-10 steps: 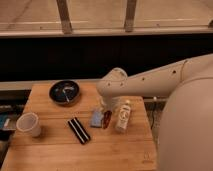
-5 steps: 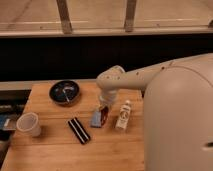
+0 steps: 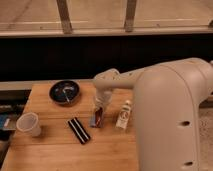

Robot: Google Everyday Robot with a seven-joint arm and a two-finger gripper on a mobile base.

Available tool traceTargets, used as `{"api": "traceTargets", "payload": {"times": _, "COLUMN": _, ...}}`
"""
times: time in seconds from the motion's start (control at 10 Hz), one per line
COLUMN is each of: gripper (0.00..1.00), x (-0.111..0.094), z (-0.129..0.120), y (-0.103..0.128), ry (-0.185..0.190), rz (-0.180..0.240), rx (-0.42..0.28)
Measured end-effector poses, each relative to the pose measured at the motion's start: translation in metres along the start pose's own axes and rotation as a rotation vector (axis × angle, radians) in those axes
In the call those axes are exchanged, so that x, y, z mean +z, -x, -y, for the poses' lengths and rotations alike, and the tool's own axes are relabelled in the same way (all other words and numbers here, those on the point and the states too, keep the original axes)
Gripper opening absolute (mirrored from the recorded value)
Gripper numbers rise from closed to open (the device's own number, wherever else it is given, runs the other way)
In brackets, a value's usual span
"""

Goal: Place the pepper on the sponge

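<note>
My gripper (image 3: 100, 107) reaches down from the white arm to the middle of the wooden table (image 3: 50, 150). It is shut on the pepper (image 3: 101, 115), a small dark-red chili that hangs nearly upright from its tip. The pepper's lower end rests on or just above the sponge (image 3: 93, 120), a small blue-grey pad directly under the gripper. The arm's bulky white body fills the right side of the view and hides the table's right edge.
A white bottle (image 3: 123, 114) with a label lies just right of the sponge. A black block with white stripes (image 3: 79, 130) lies to its left. A white cup (image 3: 28, 124) stands at the left edge and a dark bowl (image 3: 64, 92) at the back.
The arm's body has swung closer and now covers more of the right side. The gripper with the pepper has moved left and down, from the right of the sponge to over it.
</note>
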Motion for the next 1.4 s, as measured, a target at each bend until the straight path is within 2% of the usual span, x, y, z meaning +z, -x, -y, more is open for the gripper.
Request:
{"api": "traceTargets", "payload": {"times": 0.4, "gripper": 0.02, "x": 0.018, "z": 0.002, "y": 0.0, "ry": 0.029, "rz": -0.039, "rx": 0.003}}
{"api": "traceTargets", "payload": {"times": 0.7, "gripper": 0.29, "x": 0.024, "z": 0.003, "y": 0.002, "ry": 0.043, "rz": -0.047, "rx": 0.01}}
{"api": "traceTargets", "payload": {"times": 0.9, "gripper": 0.52, "x": 0.025, "z": 0.003, "y": 0.001, "ry": 0.048, "rz": -0.055, "rx": 0.003}}
{"api": "traceTargets", "payload": {"times": 1.2, "gripper": 0.77, "x": 0.026, "z": 0.0, "y": 0.0, "ry": 0.048, "rz": -0.063, "rx": -0.01}}
{"api": "traceTargets", "payload": {"times": 1.4, "gripper": 0.8, "x": 0.026, "z": -0.001, "y": 0.0, "ry": 0.054, "rz": -0.07, "rx": -0.019}}
